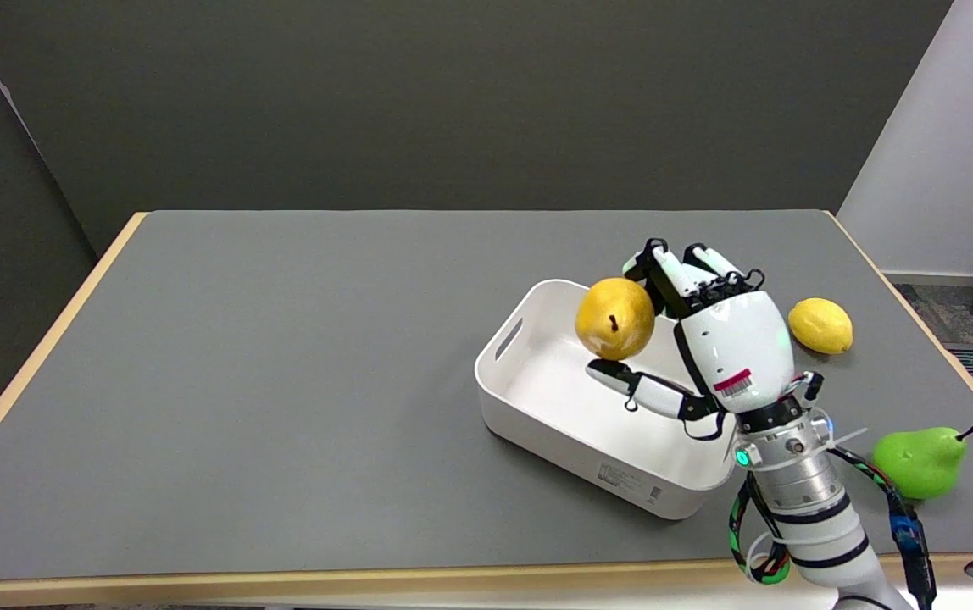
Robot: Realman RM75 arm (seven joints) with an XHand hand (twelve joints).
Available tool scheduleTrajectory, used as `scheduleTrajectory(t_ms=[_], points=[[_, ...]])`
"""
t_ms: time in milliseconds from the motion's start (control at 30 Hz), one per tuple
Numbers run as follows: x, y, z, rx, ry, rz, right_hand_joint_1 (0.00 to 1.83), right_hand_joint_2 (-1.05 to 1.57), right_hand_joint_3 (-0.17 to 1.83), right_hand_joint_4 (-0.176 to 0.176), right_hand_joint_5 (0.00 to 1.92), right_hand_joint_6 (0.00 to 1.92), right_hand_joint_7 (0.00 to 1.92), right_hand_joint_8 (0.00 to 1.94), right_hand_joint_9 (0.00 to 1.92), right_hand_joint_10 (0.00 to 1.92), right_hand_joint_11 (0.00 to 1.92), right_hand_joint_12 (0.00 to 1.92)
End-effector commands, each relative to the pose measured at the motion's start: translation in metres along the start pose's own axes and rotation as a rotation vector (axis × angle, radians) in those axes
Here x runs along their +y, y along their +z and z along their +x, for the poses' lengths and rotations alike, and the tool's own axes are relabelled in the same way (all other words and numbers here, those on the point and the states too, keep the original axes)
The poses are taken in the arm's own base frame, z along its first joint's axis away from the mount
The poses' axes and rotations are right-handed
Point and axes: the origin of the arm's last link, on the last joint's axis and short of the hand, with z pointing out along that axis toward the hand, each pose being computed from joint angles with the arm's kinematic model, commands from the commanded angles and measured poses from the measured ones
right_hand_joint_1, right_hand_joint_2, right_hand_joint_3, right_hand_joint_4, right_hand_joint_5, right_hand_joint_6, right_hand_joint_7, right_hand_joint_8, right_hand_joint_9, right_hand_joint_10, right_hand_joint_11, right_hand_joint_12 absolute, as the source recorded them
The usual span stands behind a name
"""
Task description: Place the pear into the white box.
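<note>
Gripping the yellow pear (614, 318) between thumb and fingers, the right hand (711, 343) is over the white box (537, 407), its white arm reaching in from the lower right of the picture. Going from left to right: the grey table (283, 381) with its pale wooden edge lies bare on the left; the box sits right of centre, turned at an angle, a handle slot in its left wall; the pear is held above the far part of the box, stem end facing the camera, apart from the box floor. Right of the hand a lemon (820, 325) rests on the table, and nearer, by the right edge, lies a green pear (919, 462) with a dark stem.
</note>
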Motion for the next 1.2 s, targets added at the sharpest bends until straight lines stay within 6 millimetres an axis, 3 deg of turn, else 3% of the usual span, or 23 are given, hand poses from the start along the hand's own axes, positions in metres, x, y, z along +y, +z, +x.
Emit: scheduleTrajectory(t_ms=[33, 267, 467, 600, 633, 667, 700, 733, 767, 867, 900, 967, 1033, 1100, 1200], points=[[0.004, 0.001, -0.014, -0.047, 0.005, -0.033, 1.19, 0.83, 0.83, -0.082, 0.72, 1.50, 0.91, 1.53, 0.90, 1.67, 0.61, 1.82], [0.018, 0.014, -0.023, -0.081, 0.004, -0.084, 1.19, 0.84, 0.82, -0.082, 0.72, 1.50, 0.92, 1.51, 0.92, 1.70, 0.65, 1.80], [0.024, 0.015, -0.024, -0.089, 0.021, -0.128, 1.19, 0.87, 0.75, -0.078, 0.72, 1.47, 0.91, 1.49, 0.91, 1.72, 0.68, 1.79], [0.025, 0.011, -0.020, -0.060, 0.035, -0.142, 1.20, 0.83, 0.84, -0.082, 0.72, 1.51, 0.92, 1.52, 0.92, 1.73, 0.66, 1.79], [0.025, 0.010, -0.019, -0.051, 0.037, -0.147, 1.14, 0.87, 0.77, -0.048, 0.72, 1.51, 0.91, 1.48, 0.91, 1.70, 0.63, 1.79], [0.025, 0.010, -0.018, -0.045, 0.044, -0.154, 1.00, 0.98, 0.58, 0.039, 0.72, 1.50, 0.90, 1.38, 0.88, 1.61, 0.56, 1.79], [0.025, 0.009, -0.016, -0.039, 0.056, -0.161, 0.90, 0.94, 0.61, 0.065, 0.67, 1.41, 0.87, 1.28, 0.85, 1.53, 0.52, 1.76], [0.025, 0.008, -0.015, -0.034, 0.064, -0.166, 0.83, 0.75, 0.84, 0.030, 0.57, 1.22, 0.82, 1.17, 0.81, 1.45, 0.49, 1.70], [0.026, 0.007, -0.014, -0.032, 0.072, -0.167, 0.78, 0.70, 0.90, 0.026, 0.51, 1.09, 0.76, 1.06, 0.74, 1.38, 0.44, 1.65], [0.025, 0.007, -0.013, -0.035, 0.102, -0.162, 0.64, 0.65, 0.88, 0.044, 0.38, 0.73, 0.55, 0.69, 0.47, 1.11, 0.27, 1.47], [0.025, 0.007, -0.012, -0.037, 0.113, -0.161, 0.54, 0.62, 0.86, 0.052, 0.30, 0.54, 0.34, 0.42, 0.22, 0.81, 0.08, 1.25], [0.025, 0.007, -0.012, -0.036, 0.125, -0.160, 0.50, 0.58, 0.85, 0.048, 0.25, 0.45, 0.18, 0.29, 0.00, 0.55, 0.00, 0.98], [0.025, 0.007, -0.011, -0.035, 0.133, -0.160, 0.58, 0.51, 0.93, 0.049, 0.15, 0.51, 0.02, 0.31, 0.00, 0.18, 0.00, 0.73], [0.024, 0.007, -0.010, -0.032, 0.137, -0.159, 0.47, 0.55, 0.87, 0.051, 0.16, 0.41, 0.00, 0.20, 0.00, 0.11, 0.00, 0.63], [0.022, 0.006, -0.009, -0.033, 0.146, -0.158, 0.44, 0.53, 0.90, 0.054, 0.12, 0.43, 0.00, 0.11, 0.00, 0.04, 0.00, 0.57]])
